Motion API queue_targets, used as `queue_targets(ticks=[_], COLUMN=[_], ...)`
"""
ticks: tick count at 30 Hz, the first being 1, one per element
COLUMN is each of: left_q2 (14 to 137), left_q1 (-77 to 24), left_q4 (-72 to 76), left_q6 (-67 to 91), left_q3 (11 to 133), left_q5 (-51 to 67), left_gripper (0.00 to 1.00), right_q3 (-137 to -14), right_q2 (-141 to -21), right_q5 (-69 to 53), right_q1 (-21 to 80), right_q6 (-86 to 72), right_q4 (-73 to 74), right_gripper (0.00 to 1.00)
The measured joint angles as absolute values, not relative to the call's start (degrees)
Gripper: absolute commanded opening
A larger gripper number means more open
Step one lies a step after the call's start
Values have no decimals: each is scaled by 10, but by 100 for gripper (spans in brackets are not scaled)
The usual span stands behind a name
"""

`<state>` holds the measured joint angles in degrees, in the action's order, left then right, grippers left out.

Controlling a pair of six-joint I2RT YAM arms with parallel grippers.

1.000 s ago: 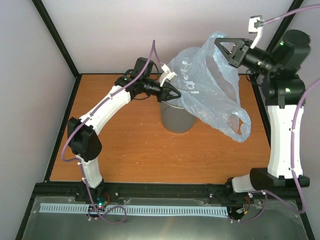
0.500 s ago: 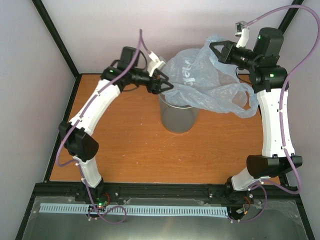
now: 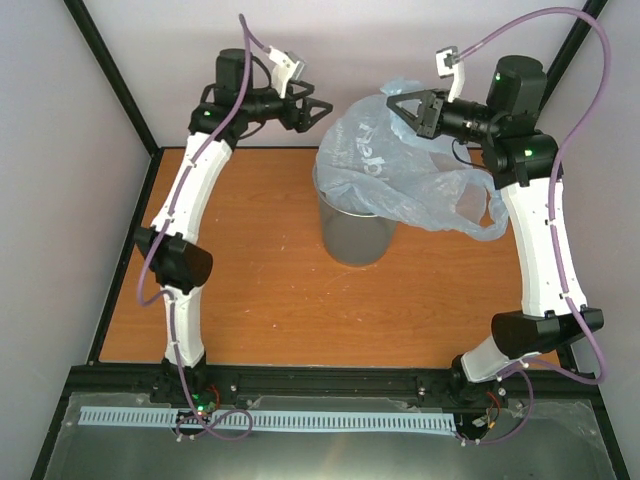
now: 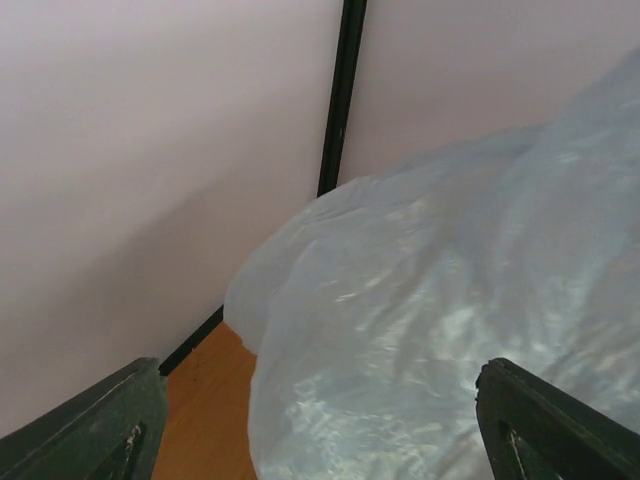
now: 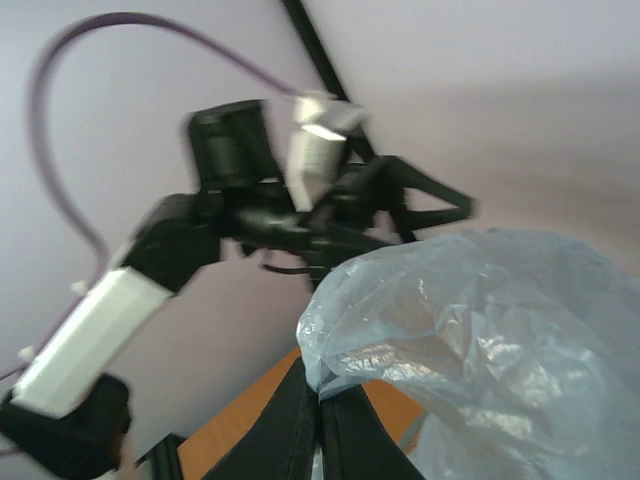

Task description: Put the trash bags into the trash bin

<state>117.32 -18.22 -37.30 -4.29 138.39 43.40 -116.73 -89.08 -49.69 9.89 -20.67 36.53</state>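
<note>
- Right gripper [image 3: 402, 106], upper centre of the top view, pinches the pale blue trash bag [image 3: 400, 170], which drapes over the grey trash bin [image 3: 352, 238] mid-frame; left gripper [image 3: 318, 108], just left of the bag, gapes empty.
- Left wrist view: fingers [image 4: 90, 425] wide apart, bag at lower right, untouched.
- Right wrist view: clamped fingers at the bottom edge grip a bag fold. The step looks like stuffing; next, lower it inside the bin.

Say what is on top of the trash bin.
A pale blue plastic bag lies over the trash bin's rim, pinched by the right hand. It covers the opening; the inside is hidden.
</note>
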Motion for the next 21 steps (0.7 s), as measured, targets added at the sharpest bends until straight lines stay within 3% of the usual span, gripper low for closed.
queue_targets(ticks=[11,21], left_q2=[1262,1244], left_q1=[-241,-291], left_q4=[-356,-367], left_q6=[-46,-97], left_q3=[1394,1320], left_q5=[448,505], left_gripper=[82,60], right_q3=[-1182,-1214], right_q2=[-903,-907], right_q5=[-584,-587], right_q1=[162,180], right_q6=[-195,-197], right_q4=[363,360], right_gripper=[3,3])
